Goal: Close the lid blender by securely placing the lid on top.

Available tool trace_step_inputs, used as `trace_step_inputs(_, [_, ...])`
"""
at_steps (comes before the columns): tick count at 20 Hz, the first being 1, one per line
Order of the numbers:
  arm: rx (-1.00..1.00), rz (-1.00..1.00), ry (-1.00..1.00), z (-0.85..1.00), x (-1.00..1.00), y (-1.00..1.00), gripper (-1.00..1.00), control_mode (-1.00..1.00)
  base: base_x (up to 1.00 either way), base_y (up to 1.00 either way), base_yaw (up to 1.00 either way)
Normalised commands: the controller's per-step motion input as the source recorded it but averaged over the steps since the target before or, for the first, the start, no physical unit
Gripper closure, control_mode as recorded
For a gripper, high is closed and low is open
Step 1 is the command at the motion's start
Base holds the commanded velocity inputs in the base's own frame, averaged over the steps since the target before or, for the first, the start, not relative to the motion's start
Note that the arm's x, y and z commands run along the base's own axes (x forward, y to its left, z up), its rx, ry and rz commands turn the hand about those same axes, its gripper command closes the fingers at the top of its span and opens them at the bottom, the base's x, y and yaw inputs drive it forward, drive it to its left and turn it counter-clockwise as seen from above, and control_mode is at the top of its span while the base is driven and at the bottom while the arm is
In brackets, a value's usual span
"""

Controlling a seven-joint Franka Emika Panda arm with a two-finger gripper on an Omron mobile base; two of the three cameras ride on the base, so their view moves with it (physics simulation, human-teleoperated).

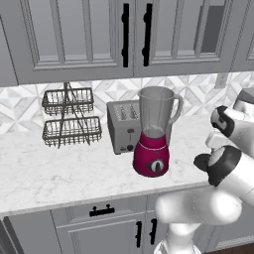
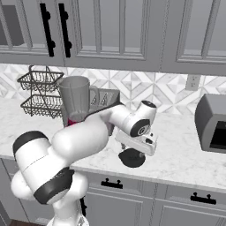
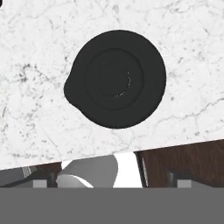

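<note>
Jaws are held wide above the lid (image 3: 116, 78), apparently untouched on the marble counter (image 3: 183, 52); the blender (image 1: 155, 131) is left uncapped.

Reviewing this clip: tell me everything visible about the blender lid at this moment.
The lid is a low, round, matte dark grey-black cap with raised concentric rings on top and a small pour-lip bulge on one side of its rim. It looks like moulded plastic or rubber. It lies flat on the white marble counter near the front edge, off the blender, whose jar mouth is uncovered. The open gripper hangs above it; nothing but the counter touches it.
</note>
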Motion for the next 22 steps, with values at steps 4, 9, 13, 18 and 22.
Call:
trace_step_inputs(4, [0.00,0.00,0.01,-0.36,0.42,-0.05,-1.00,-1.00,0.00,0.00,0.00])
trace_step_inputs(9, [0.00,0.00,0.01,-0.40,0.27,0.00,-1.00,-1.00,0.00,0.00,0.00])
trace_step_inputs(13, [0.00,0.00,0.00,-0.31,0.10,0.00,-1.00,-1.00,0.00,0.00,0.00])
trace_step_inputs(18, [0.00,0.00,0.00,-0.15,0.00,0.05,-1.00,-1.00,0.00,0.00,0.00])
trace_step_inputs(22, [0.00,0.00,0.00,-0.11,0.02,0.02,-1.00,-1.00,0.00,0.00,0.00])
